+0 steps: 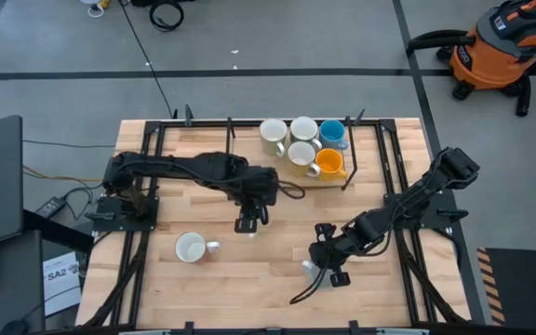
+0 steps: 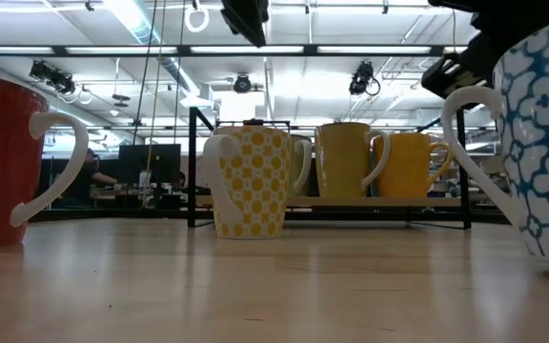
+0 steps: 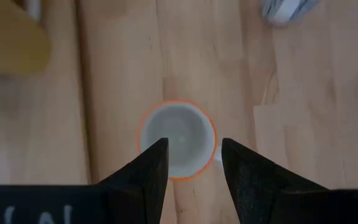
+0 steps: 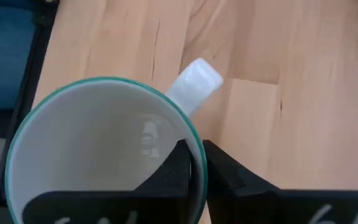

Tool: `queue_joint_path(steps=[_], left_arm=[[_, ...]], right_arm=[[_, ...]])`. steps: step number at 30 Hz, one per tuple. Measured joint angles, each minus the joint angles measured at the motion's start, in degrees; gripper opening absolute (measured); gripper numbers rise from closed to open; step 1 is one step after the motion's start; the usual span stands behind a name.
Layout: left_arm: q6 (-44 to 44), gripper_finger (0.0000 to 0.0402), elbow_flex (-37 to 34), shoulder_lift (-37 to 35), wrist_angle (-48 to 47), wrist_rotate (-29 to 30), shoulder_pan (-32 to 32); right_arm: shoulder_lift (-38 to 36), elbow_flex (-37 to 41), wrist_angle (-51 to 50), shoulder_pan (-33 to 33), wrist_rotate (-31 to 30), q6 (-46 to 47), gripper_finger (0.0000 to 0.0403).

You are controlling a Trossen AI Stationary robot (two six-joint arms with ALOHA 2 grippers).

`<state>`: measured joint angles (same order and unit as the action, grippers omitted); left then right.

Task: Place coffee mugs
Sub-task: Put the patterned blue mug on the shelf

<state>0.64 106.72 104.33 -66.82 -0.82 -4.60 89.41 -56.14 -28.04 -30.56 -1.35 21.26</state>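
Left arm: reaches from its base at the left edge across the wooden surface (image 1: 249, 270) toward the centre, elbow folded, wrist pointing straight down. Left end effector (image 1: 247, 223) hangs over a mug with an orange rim (image 3: 177, 147); the left wrist view looks down into its mouth, the two dark fingers (image 3: 143, 174) spread apart to either side of it and not closed on it. I cannot tell whether the fingers are touching the mug.

White mug (image 1: 192, 247): stands upright on the surface near the front, just left of and nearer than the left end effector, handle pointing right, apart from both arms.

Mug cluster (image 1: 303, 144): five mugs crowd together on a low tray (image 1: 328, 178) at the back centre. Three are white or cream, one is blue (image 1: 332, 133), one orange-yellow (image 1: 329, 163). In the low view a yellow-dotted mug (image 2: 249, 181) stands in front of this group.

Right arm: extends from its base at the right edge diagonally forward and inward, stretched low over the surface. Right end effector (image 1: 328, 265) is at front centre-right, clamped shut on the wall of a teal-rimmed mug (image 4: 104, 146), one finger inside and one outside, beside the white handle (image 4: 194, 84). The low view shows this mug's blue flower pattern (image 2: 541, 143) at far right; whether its base is on the surface cannot be told.
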Motion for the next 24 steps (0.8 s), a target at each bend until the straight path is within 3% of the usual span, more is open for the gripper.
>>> queue_joint_path(steps=[11,24], left_arm=[[0.1,0.0156,0.0,-9.3,-2.8,0.3,2.6],[0.1,0.0156,0.0,-13.4,-2.2,0.4,3.5]], right_arm=[[0.0,-4.5,-3.5,6.0,3.1,-14.2,0.0039],[0.0,-10.4,-18.4,13.2,2.4,-51.7,0.0037]])
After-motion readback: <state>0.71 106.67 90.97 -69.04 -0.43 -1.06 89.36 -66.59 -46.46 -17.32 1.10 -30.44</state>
